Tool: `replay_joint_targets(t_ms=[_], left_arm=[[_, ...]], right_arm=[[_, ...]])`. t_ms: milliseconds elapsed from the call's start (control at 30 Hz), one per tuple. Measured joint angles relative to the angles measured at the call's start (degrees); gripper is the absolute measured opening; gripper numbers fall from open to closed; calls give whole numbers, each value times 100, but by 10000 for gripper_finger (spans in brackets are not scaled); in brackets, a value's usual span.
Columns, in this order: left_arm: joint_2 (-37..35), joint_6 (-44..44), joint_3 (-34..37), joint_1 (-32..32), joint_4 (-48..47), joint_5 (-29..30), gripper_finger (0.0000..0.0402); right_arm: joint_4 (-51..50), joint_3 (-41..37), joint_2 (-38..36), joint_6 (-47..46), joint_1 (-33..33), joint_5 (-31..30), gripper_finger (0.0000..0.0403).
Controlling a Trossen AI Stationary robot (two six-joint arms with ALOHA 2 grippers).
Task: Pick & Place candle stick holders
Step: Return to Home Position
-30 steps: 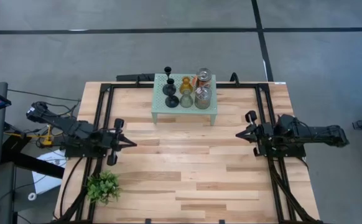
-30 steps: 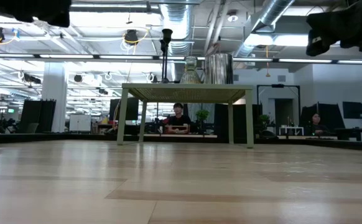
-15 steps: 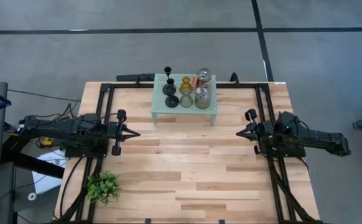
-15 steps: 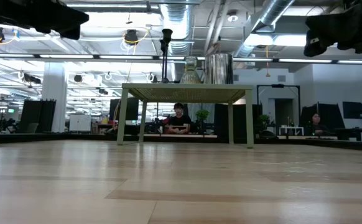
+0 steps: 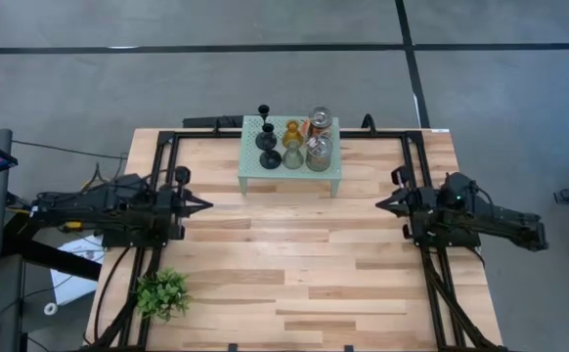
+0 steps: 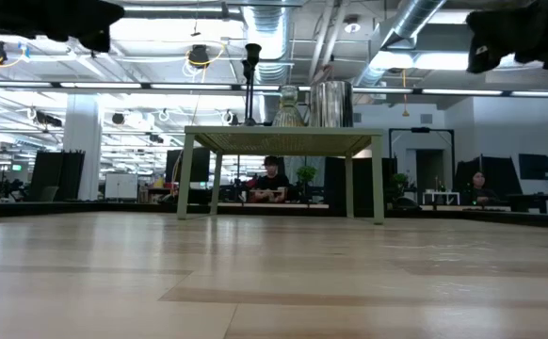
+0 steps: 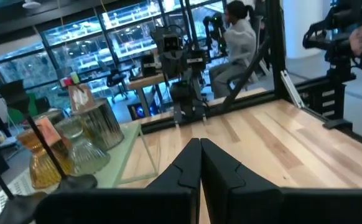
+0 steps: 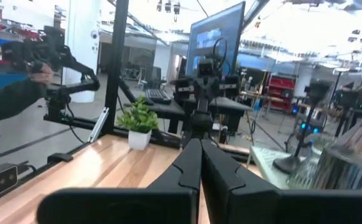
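A light wooden surface (image 5: pixel 294 264) is seen from above. A mint-green perforated rack (image 5: pixel 294 180) stands at the middle of its far edge.

All 6 candle stick holders (image 5: pixel 292 142) stand on top of the rack, in 3 pairs, each pair one behind the other. The 2 black holders (image 5: pixel 269 156) are on the left arm's side. In the middle, an amber glass holder (image 5: pixel 292 129) stands behind a grey-olive holder (image 5: pixel 292 156). The 2 clear silvery jars (image 5: pixel 318 153) are on the right arm's side.

The left pincer (image 5: pixel 200 205) hangs over the left part of the surface, well apart from the rack, pointing toward the centre. Its own wrist camera shows its 2 dark fingers (image 7: pixel 184 168) pressed together with nothing between them.

The right pincer (image 5: pixel 386 204) mirrors it over the right part of the surface, also well apart from the rack. Its fingers (image 8: pixel 184 165) are likewise closed tight and hold nothing.

A small green leafy plant (image 5: pixel 162 291) sits near the front left corner of the surface.

In the table-height view the rack stands on its legs with the holders in a row on top. A seated person (image 6: pixel 271 179) shows in the room behind, between the rack's legs.
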State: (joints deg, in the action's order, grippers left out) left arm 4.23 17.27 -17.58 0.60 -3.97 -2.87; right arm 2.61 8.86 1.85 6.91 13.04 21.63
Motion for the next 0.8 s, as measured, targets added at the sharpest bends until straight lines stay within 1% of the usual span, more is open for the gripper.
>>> replay_joint_targets(t_ms=[133, 267, 567, 633, 800], left_arm=[[-436, -134, -2, 6, -373, -35, 5], [-341, -140, -74, 11, -457, -171, 5], [-420, -126, -105, 13, -690, -170, 6], [-420, -127, -105, 13, -780, -169, 7], [-420, -156, -107, 13, -769, -169, 7]], right_arm=[[-115, 118, -166, 75, 0, 2, 0], [-143, 159, -165, 117, 18, -38, 0], [-60, 177, -169, 242, 121, -148, 0], [-46, 181, -169, 268, 168, -262, 0], [-51, 181, -170, 151, 286, -337, 0]])
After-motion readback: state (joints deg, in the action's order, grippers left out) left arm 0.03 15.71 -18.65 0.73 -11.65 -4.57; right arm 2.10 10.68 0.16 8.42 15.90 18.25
